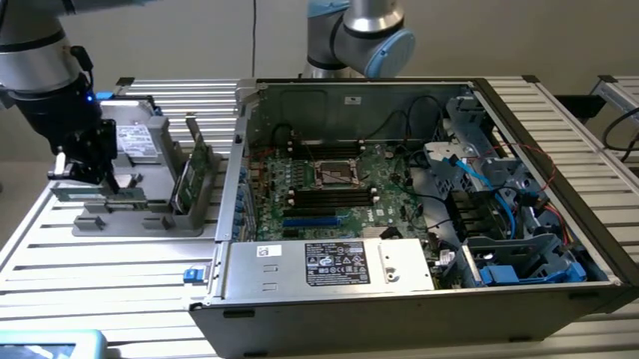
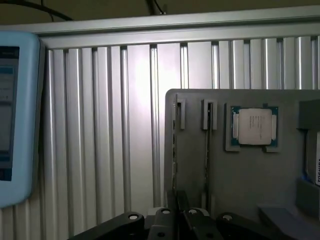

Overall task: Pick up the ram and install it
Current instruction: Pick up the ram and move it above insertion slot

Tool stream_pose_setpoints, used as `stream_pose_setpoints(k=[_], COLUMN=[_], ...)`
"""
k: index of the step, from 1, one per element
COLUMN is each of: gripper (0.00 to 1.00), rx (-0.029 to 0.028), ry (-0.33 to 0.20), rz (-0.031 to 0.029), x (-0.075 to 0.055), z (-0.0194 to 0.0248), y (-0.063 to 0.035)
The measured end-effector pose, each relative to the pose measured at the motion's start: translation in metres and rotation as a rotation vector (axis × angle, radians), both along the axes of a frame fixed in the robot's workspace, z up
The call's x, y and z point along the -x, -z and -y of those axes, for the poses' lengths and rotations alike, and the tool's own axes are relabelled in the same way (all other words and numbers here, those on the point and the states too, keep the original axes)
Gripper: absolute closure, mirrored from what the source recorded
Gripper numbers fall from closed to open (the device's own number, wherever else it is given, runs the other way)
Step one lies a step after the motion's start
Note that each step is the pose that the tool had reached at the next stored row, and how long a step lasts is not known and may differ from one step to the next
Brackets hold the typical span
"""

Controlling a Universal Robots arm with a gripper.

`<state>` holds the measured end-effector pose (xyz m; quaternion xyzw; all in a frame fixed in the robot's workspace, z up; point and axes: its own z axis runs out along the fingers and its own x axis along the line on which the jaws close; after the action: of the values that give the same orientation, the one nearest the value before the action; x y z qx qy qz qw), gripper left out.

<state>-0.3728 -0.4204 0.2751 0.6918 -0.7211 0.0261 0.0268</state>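
Ram (image 2: 174, 155) in grey tray (image 2: 250, 175), slatted table (image 2: 100, 125)

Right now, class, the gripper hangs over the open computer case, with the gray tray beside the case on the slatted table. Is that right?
No. The exterior view shows the gripper hanging over the gray tray, not over the open computer case. The tray does sit beside the case on the slatted table.
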Motion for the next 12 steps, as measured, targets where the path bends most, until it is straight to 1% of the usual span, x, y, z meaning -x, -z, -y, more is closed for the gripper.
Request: stream_pose_setpoints(k=[7, 12], gripper=[0.88, 0.88], rx=[0.0014, 0.0014], ry=[0.0, 0.0], rz=[0.0, -0.0001], x=[-0.002, -0.015], z=[0.0, 0.0], y=[-0.0321, -0.0547])
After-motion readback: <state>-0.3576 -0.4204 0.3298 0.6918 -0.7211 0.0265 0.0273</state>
